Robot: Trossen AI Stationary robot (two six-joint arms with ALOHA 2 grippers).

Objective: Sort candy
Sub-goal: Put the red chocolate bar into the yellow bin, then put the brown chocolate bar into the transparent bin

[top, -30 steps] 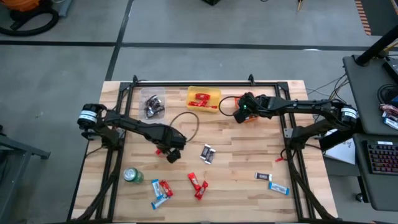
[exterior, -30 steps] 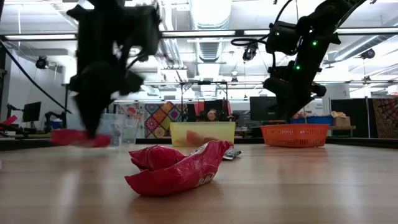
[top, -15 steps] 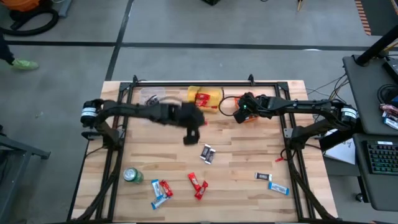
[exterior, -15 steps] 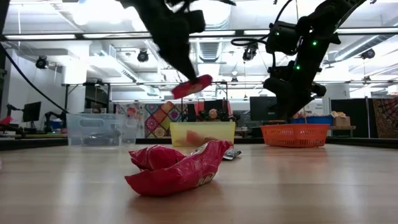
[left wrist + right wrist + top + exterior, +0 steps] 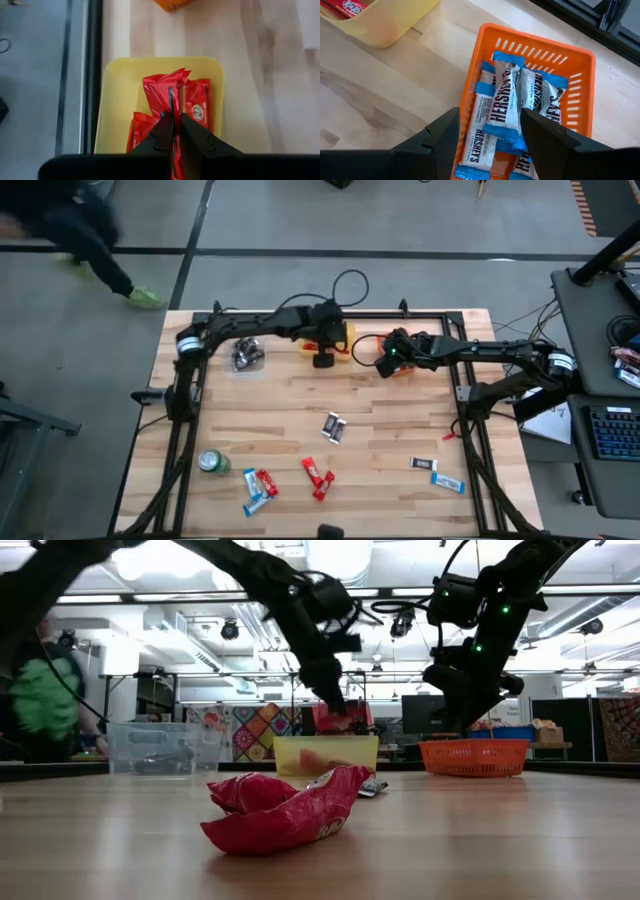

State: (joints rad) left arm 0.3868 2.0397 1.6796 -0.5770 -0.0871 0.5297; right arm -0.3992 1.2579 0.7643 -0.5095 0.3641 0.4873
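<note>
Two dark fingers of the left gripper (image 5: 172, 131) are pinched shut on a glossy red wrapped mini bar (image 5: 167, 97), which now hangs directly over the shallow yellow plastic tray (image 5: 116, 100) at the far edge of the counter (image 5: 380, 420). A second ago that bar was down near the counter's middle; it has since been carried up and across to the tray, where other red bars (image 5: 198, 107) already lie. That puts the red bar at its bin, so release looks like the next step.

The right gripper (image 5: 490, 132) has not moved: its fingers stand wide apart above the orange plastic basket (image 5: 580, 75), which holds blue-and-white wrapped bars (image 5: 505, 95).

Farther out, loose candy (image 5: 318, 476) remains scattered on the near half of the counter beside a round green can (image 5: 212, 462), so much sorting remains.
</note>
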